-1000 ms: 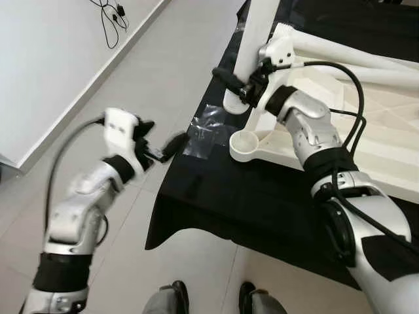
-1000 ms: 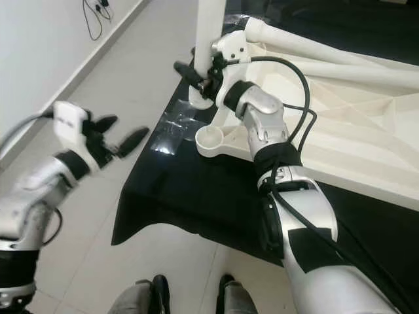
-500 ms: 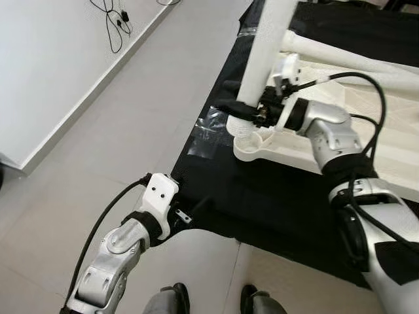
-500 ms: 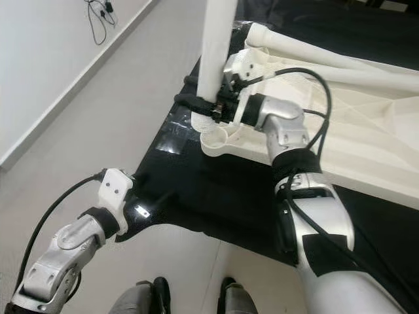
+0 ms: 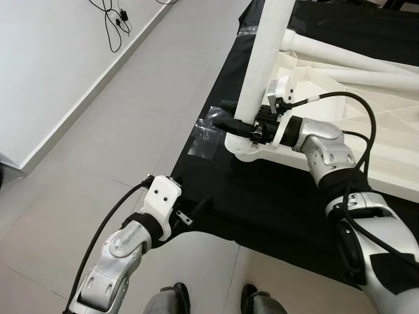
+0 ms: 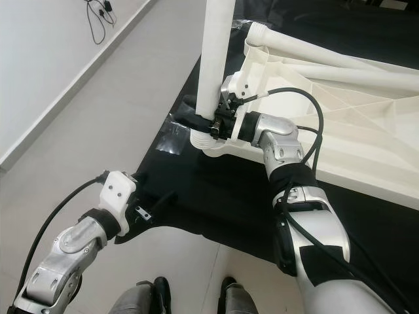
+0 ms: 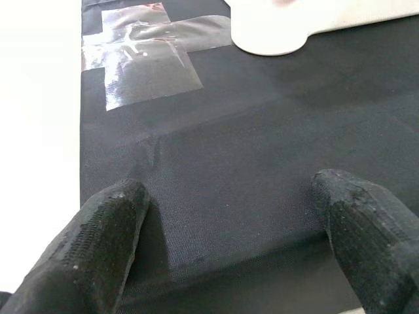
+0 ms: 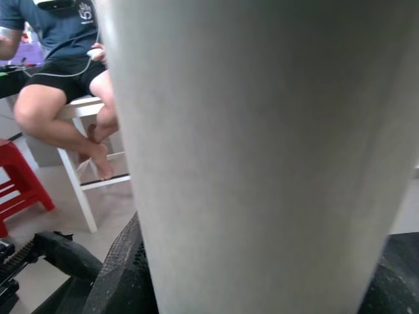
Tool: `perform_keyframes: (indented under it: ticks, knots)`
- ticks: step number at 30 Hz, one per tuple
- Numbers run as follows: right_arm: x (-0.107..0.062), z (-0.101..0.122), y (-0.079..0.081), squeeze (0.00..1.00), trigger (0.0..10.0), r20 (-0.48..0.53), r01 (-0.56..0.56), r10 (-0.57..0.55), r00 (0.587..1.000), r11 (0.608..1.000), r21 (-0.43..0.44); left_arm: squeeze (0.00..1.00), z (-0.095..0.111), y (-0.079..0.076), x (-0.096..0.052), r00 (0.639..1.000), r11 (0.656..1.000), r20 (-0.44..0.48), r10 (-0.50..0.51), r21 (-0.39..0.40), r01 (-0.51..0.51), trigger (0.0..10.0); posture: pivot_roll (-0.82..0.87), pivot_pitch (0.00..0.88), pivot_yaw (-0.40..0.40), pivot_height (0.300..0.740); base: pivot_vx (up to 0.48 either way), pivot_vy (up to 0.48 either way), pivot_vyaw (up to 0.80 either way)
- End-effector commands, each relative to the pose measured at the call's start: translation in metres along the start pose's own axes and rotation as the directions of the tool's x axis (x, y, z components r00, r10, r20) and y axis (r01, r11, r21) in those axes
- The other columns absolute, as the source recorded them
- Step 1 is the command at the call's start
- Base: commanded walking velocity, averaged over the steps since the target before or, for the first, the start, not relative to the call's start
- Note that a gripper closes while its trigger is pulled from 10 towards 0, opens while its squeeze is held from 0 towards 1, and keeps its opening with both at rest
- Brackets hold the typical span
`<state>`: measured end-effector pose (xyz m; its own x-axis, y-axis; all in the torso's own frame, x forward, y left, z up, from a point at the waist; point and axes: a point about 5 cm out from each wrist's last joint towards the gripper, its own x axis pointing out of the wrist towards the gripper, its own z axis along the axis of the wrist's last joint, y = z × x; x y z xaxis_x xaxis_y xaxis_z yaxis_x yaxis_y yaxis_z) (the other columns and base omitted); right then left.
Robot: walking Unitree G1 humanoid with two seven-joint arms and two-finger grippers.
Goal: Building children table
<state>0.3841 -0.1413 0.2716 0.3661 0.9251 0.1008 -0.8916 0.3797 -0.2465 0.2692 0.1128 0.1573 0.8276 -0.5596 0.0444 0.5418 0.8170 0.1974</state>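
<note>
Right gripper (image 5: 252, 125) — fingers pinching the white table leg (image 5: 262, 65) just above its threaded foot, which sits at the tabletop's corner socket (image 5: 243, 149). Keep the leg plumb as you twist. Left gripper (image 5: 196, 209) — fingers spread, hovering low over the black cloth (image 7: 249, 163).

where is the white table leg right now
The table leg stands upright at the near left corner of the white tabletop, gripped low by the right claw.
</note>
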Motion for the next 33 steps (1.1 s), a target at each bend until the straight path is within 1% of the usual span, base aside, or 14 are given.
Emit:
perform_keyframes:
  ticks: [1,4,9,10,11,13,14,15,16,18,23,26,30,33]
  knots:
    - [0.003,-0.002,0.001,0.0,10.0,-0.036,-0.019,0.019,0.999,1.0,-0.006,0.0,-0.006,0.001,-0.005,0.999,1.0,-0.031,0.02,0.018,-0.019,10.0,0.07,0.292,0.042,0.74,0.0,0.0,0.0]
    - [0.001,-0.005,-0.002,0.0,10.0,-0.05,0.013,-0.012,0.999,1.0,0.008,0.0,-0.003,0.001,-0.006,1.0,0.999,-0.019,0.022,0.026,-0.022,10.0,0.06,0.304,0.041,0.74,0.0,0.0,0.0]
    - [0.001,-0.005,-0.002,0.0,10.0,-0.051,0.021,-0.02,0.999,1.0,0.01,0.0,-0.001,0.0,-0.006,1.0,0.999,-0.011,0.02,0.035,-0.02,10.0,0.06,0.31,0.042,0.74,0.0,0.0,0.0]
    - [0.0,-0.005,-0.003,0.0,10.0,-0.056,0.035,-0.035,0.998,0.999,0.013,0.0,0.001,-0.001,-0.007,1.0,0.999,-0.001,0.015,0.043,-0.015,10.0,0.06,0.315,0.042,0.74,0.0,0.0,0.0]
    - [-0.002,-0.007,-0.005,0.0,10.0,-0.064,0.062,-0.061,0.996,0.998,0.02,0.0,0.008,-0.002,-0.009,0.999,0.998,0.03,-0.012,0.061,0.01,10.0,0.06,0.346,0.047,0.74,0.0,0.0,0.0]
    - [-0.002,-0.007,-0.005,0.0,10.0,-0.064,0.062,-0.061,0.996,0.998,0.02,0.0,0.008,-0.002,-0.009,0.999,0.998,0.03,-0.012,0.061,0.01,10.0,0.06,0.346,0.047,0.74,0.0,0.0,0.0]
    - [-0.003,-0.008,-0.006,0.0,10.0,-0.069,0.079,-0.077,0.995,0.997,0.026,0.0,0.013,-0.004,-0.01,0.998,0.997,0.053,-0.031,0.076,0.027,10.0,0.06,0.346,0.047,0.74,0.0,0.0,0.0]
    - [-0.006,-0.008,-0.005,0.0,10.0,-0.066,0.076,-0.074,0.995,0.997,0.032,0.0,0.015,-0.007,-0.013,0.996,0.996,0.073,-0.058,0.075,0.052,10.0,0.05,0.368,0.052,0.74,0.0,0.0,0.0]
    - [-0.007,-0.008,-0.005,0.0,10.0,-0.059,0.065,-0.062,0.996,0.997,0.037,0.0,0.017,-0.009,-0.016,0.994,0.995,0.085,-0.073,0.07,0.067,10.0,0.05,0.371,0.054,0.74,0.0,0.0,0.0]
    - [-0.007,-0.008,-0.005,0.0,10.0,-0.059,0.065,-0.062,0.996,0.997,0.037,0.0,0.017,-0.009,-0.016,0.994,0.995,0.085,-0.073,0.07,0.067,10.0,0.05,0.371,0.054,0.74,0.0,0.0,0.0]
    - [-0.012,-0.006,-0.004,0.0,10.0,-0.047,0.037,-0.035,0.998,0.999,0.039,0.0,0.019,-0.013,-0.021,0.989,0.994,0.105,-0.102,0.044,0.098,10.0,0.05,0.389,0.062,0.74,0.0,0.0,0.0]
    - [-0.018,-0.004,-0.001,0.0,10.0,-0.034,-0.032,0.034,0.999,0.998,0.048,0.0,0.021,-0.013,-0.025,0.987,0.993,0.11,-0.118,0.037,0.114,10.0,0.05,0.412,0.068,0.74,0.0,0.0,0.0]
    - [-0.018,-0.002,0.003,0.0,10.0,-0.038,-0.088,0.09,0.995,0.995,0.035,0.0,0.022,-0.01,-0.026,0.987,0.993,0.11,-0.114,0.036,0.111,10.0,0.05,0.424,0.071,0.74,0.0,0.0,0.0]
    - [-0.016,-0.001,0.003,0.0,10.0,-0.055,-0.098,0.098,0.994,0.995,0.015,0.0,0.021,-0.012,-0.028,0.987,0.992,0.105,-0.122,0.032,0.12,10.0,0.05,0.428,0.072,0.74,0.0,0.0,0.0]
